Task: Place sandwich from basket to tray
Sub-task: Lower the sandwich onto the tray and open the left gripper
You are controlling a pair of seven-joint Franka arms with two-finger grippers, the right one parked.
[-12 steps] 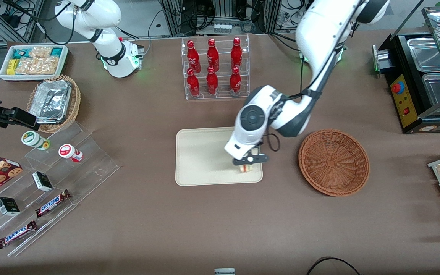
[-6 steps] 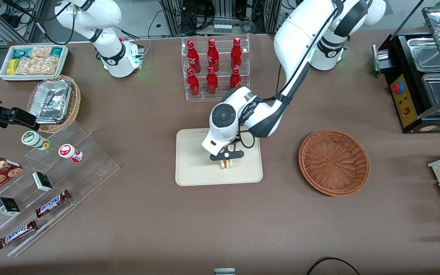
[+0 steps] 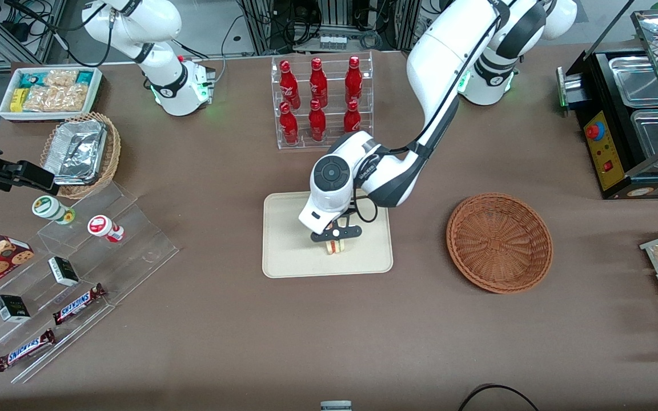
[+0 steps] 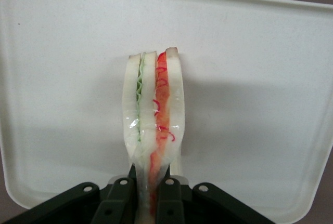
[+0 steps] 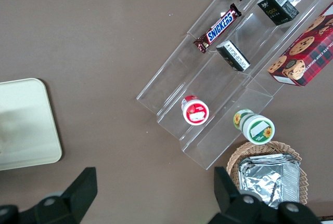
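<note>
My left gripper hangs over the middle of the cream tray, shut on the sandwich. In the left wrist view the sandwich is a white-bread wedge with green and red filling, pinched between the black fingers of the gripper, with the tray spread beneath it. Whether the sandwich touches the tray surface I cannot tell. The reddish-brown wicker basket sits beside the tray toward the working arm's end and holds nothing.
A clear rack of red bottles stands farther from the front camera than the tray. A stepped acrylic shelf with snacks, a tan basket of foil containers and a white snack box lie toward the parked arm's end. A black warmer stands at the working arm's end.
The left gripper carried the sandwick from the tray's edge nearest the basket to the tray's middle, then barely shifted in the last half second.
</note>
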